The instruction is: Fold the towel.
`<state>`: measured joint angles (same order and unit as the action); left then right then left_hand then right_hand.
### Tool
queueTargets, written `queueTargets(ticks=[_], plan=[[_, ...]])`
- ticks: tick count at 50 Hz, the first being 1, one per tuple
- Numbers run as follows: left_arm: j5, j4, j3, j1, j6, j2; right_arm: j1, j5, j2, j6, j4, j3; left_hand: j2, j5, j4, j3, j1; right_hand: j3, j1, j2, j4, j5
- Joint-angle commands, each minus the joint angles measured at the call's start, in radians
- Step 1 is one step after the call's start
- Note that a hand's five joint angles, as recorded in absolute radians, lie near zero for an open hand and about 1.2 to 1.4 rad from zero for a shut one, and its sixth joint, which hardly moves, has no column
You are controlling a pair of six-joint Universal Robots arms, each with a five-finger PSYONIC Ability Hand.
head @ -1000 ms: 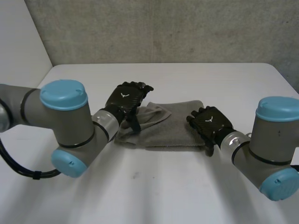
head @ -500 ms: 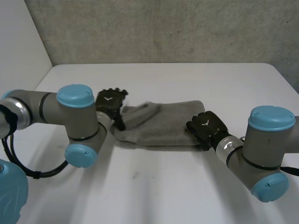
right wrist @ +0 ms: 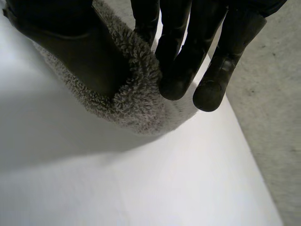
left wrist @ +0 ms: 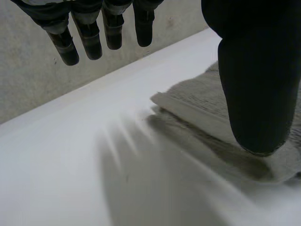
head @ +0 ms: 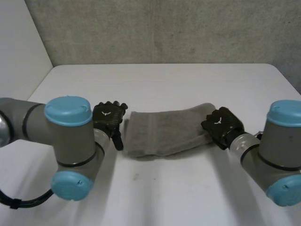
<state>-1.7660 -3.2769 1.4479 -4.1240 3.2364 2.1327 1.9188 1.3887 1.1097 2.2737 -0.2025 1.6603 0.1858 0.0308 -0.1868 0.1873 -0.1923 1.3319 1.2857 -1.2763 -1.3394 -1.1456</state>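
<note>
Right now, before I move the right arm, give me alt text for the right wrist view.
The right hand pinches the folded end of a grey towel between its thumb and fingers. A white table lies below, and a grey wall stands beyond its edge.

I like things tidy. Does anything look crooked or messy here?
The towel looks a bit crooked: one end is bunched up, pinched in the right hand, while the other end lies flat beside the open left hand. Nothing looks torn.
</note>
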Motion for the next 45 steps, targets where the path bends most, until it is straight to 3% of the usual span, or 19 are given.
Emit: queueTargets(ticks=[1,6,11,14,19,26,27,28,29,30,33,35,36,38,39,41,45], plan=[[0.011,-0.001,0.063,-0.015,0.002,-0.137,-0.015,-0.013,0.075,-0.111,0.029,-0.036,0.007,-0.012,-0.006,0.006,-0.001,0.064,0.111,-0.12,-0.057,-0.076],[0.025,-0.001,0.069,-0.042,0.002,-0.175,0.052,-0.028,0.048,-0.108,0.034,-0.137,0.007,-0.012,-0.006,0.006,-0.001,0.064,0.111,-0.12,-0.057,-0.076],[0.026,0.002,0.074,-0.077,0.0,-0.186,0.267,-0.097,-0.082,-0.117,0.02,-0.293,0.007,-0.012,-0.006,0.006,-0.001,0.064,0.111,-0.12,-0.057,-0.076],[0.026,0.002,0.077,-0.087,0.0,-0.192,0.304,-0.12,-0.116,-0.12,0.018,-0.323,0.004,-0.015,-0.003,0.003,0.002,0.064,0.111,-0.12,-0.057,-0.076],[0.028,0.002,0.095,-0.114,-0.001,-0.201,0.426,-0.223,-0.287,-0.164,0.029,-0.424,0.001,-0.018,0.0,0.0,0.005,0.064,0.111,-0.12,-0.057,-0.076],[0.028,0.002,0.111,-0.12,-0.012,-0.201,0.444,-0.168,-0.353,-0.192,0.04,-0.451,-0.005,-0.024,0.006,-0.006,0.011,0.064,0.111,-0.12,-0.057,-0.076],[0.028,0.002,0.111,-0.12,-0.012,-0.201,0.437,-0.136,-0.338,-0.178,0.041,-0.45,-0.005,-0.024,0.006,-0.006,0.011,-0.356,-0.31,0.3,0.364,0.344],[0.029,-0.001,0.108,-0.117,-0.015,-0.201,0.437,-0.135,-0.338,-0.178,0.041,-0.45,-0.007,-0.027,0.008,-0.009,0.014,-0.36,-0.314,0.305,0.368,0.349],[0.029,-0.001,0.108,-0.117,-0.015,-0.201,0.433,-0.105,-0.308,-0.155,0.035,-0.439,-0.007,-0.027,0.009,-0.009,0.014,-0.817,-0.77,0.761,0.824,0.805],[0.029,-0.004,0.103,-0.116,-0.015,-0.201,0.43,-0.09,-0.268,-0.104,0.029,-0.427,-0.007,-0.027,0.009,-0.009,0.014,-1.059,-1.013,1.004,1.067,1.048],[0.029,-0.007,0.083,-0.111,-0.017,-0.201,0.408,-0.08,-0.232,-0.017,0.028,-0.418,-0.005,-0.024,0.006,-0.006,0.011,-1.147,-1.101,1.091,1.155,1.135],[0.029,-0.007,0.069,-0.11,-0.017,-0.198,0.333,-0.073,-0.151,0.218,0.028,-0.39,-0.005,-0.024,0.006,-0.006,0.011,-1.157,-1.111,1.102,1.165,1.146],[0.033,-0.007,0.052,-0.105,-0.02,-0.197,0.333,-0.073,-0.151,0.219,0.028,-0.39,-0.005,-0.024,0.006,-0.006,0.011,-1.157,-1.111,1.102,1.165,1.146],[0.042,-0.007,0.039,-0.099,-0.026,-0.194,0.267,-0.071,-0.07,0.443,0.035,-0.37,-0.002,-0.021,0.003,-0.003,0.008,-1.157,-1.111,1.102,1.165,1.146],[0.054,-0.006,0.025,-0.09,-0.038,-0.186,0.267,-0.071,-0.07,0.445,0.035,-0.37,0.001,-0.018,0.0,0.0,0.005,-1.157,-1.111,1.102,1.165,1.146],[0.069,-0.006,0.013,-0.078,-0.055,-0.18,0.221,-0.066,-0.044,0.609,0.052,-0.349,0.007,-0.012,-0.006,0.006,-0.001,-1.157,-1.111,1.102,1.165,1.146],[0.108,0.0,-0.033,-0.032,-0.09,-0.133,0.175,-0.068,-0.04,0.676,0.114,-0.347,0.028,0.008,-0.027,0.026,-0.021,-1.157,-1.111,1.102,1.165,1.146]])
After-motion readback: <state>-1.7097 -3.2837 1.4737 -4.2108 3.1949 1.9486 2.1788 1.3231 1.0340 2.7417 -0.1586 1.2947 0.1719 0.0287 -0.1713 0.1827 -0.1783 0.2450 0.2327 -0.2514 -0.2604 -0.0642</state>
